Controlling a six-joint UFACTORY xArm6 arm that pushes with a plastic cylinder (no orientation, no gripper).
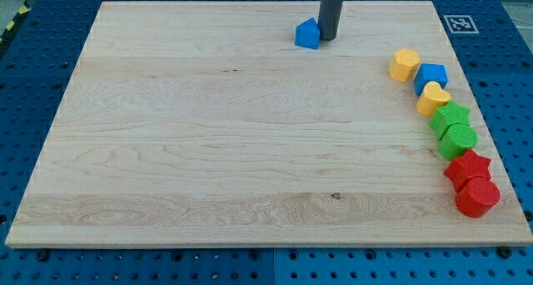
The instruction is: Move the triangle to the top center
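Note:
A blue triangle block (307, 34) sits near the top centre of the wooden board (208, 152). My tip (327, 39) stands just to the right of the triangle, touching or almost touching its right side. The dark rod rises from there out of the view's top.
Several blocks line the board's right edge: a yellow hexagon (404, 65), a blue block (431, 75), a yellow heart (433, 98), two green blocks (450, 117) (458, 140), a red star (468, 167) and a red round block (477, 197). A marker tag (460, 23) sits at the top right.

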